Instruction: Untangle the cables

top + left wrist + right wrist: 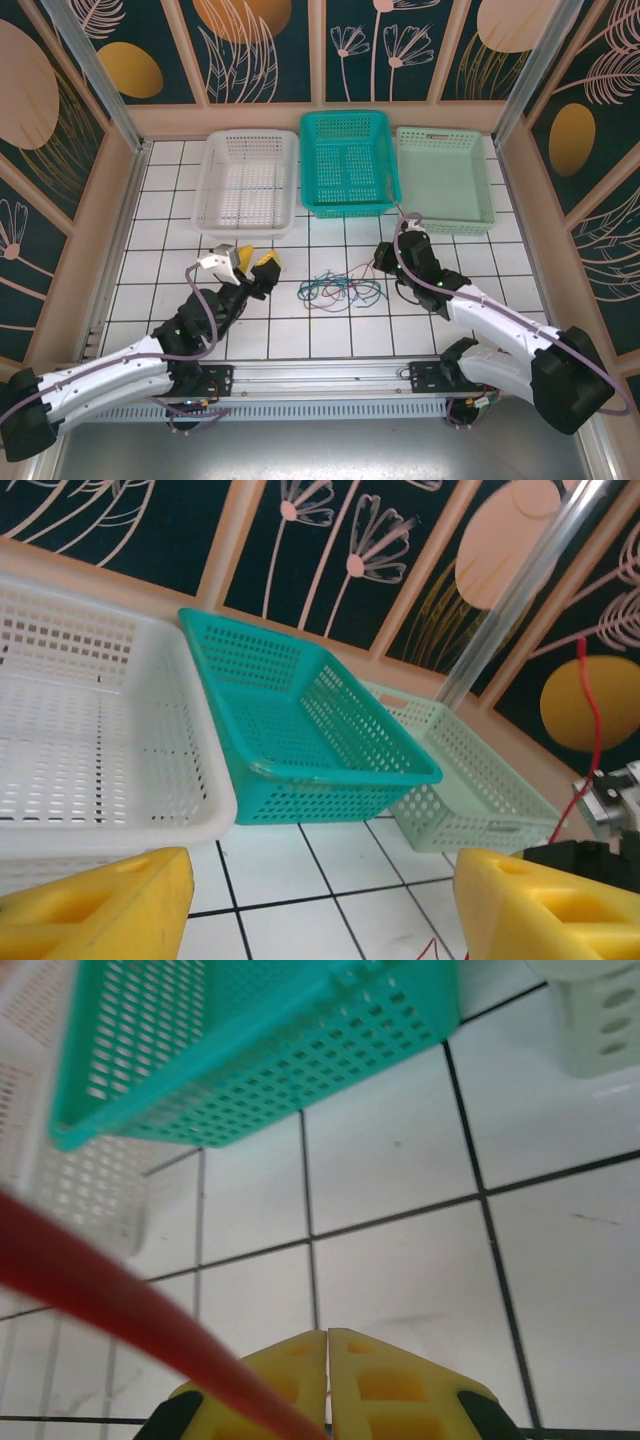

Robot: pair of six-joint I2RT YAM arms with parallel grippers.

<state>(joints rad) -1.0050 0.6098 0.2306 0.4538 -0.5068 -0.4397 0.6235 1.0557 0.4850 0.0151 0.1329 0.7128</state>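
The cables (340,291) lie as a loose tangle of red, green and blue wires on the white tiles, between the two arms. My left gripper (253,268) hovers to the left of the tangle, apart from it. Its yellow fingers stand wide open in the left wrist view (320,905) with bare tile between them. My right gripper (381,258) sits at the tangle's right end with its yellow fingers (328,1332) pressed together. A red cable (100,1290) runs blurred across them, and it rises as a thin red line (590,730) beside the right arm.
Three baskets stand in a row at the back: white (248,180), teal (345,160) and pale green (443,178). Wooden-framed walls close in the left, right and far sides. The arm bases sit on a rail at the near edge.
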